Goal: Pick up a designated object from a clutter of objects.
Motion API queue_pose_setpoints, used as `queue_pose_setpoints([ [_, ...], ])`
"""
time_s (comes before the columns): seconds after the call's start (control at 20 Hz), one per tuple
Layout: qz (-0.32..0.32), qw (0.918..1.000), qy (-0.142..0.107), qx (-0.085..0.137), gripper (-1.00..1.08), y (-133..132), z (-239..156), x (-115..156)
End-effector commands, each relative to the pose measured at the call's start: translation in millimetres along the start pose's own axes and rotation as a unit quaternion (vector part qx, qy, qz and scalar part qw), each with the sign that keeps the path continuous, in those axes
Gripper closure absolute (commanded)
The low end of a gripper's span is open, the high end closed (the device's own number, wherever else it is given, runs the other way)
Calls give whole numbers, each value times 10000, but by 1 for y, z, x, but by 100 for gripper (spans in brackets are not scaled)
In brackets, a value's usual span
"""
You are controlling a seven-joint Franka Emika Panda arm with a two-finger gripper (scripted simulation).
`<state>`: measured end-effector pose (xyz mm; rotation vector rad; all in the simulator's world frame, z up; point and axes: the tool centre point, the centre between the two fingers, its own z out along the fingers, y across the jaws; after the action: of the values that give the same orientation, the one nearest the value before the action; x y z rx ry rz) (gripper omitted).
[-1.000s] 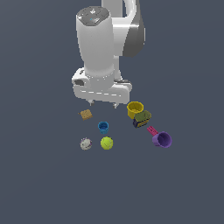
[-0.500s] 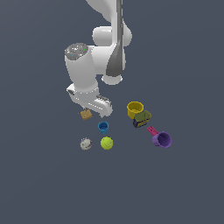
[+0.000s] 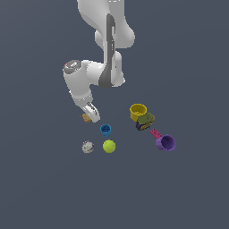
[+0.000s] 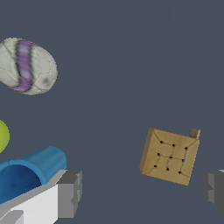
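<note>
Eight small things lie scattered on the dark grey bench point(image 3: 192, 67), and the tan cracker-like block point(image 3: 86, 118) sits at the exterior view's left end of the group, directly under the gripper point(image 3: 91, 114). In the wrist view the block point(image 4: 169, 156) lies flat, turned a little askew, between the two grey fingertips point(image 4: 69, 193), which stand wide apart and touch nothing; one fingertip is beside the blue cup point(image 4: 26, 174), the other is at the frame's edge past the block. In the exterior view the blue cup point(image 3: 105, 130) stands near the block. The grey-white ball point(image 3: 87, 146) with a purple stripe and the yellow-green ball point(image 3: 109, 146) lie side by side nearer the camera. Off to the exterior view's right, well apart from the block, are the yellow cup point(image 3: 138, 112), the olive toy point(image 3: 145, 121) touching it, and the purple cup with a separate pink piece beside it
</note>
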<state>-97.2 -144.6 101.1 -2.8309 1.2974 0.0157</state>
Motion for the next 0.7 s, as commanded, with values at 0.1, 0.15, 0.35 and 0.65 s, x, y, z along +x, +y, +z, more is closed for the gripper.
queue_pose_setpoints([
  [0.1,594,9982,54,-36,-92,29,21,-3],
  [0.15,695,9976,63,-45,-92,35,24,-4],
  [0.35,1000,9949,95,-73,-92,50,34,-6],
  [0.65,1172,9930,115,-91,-92,59,39,-8],
])
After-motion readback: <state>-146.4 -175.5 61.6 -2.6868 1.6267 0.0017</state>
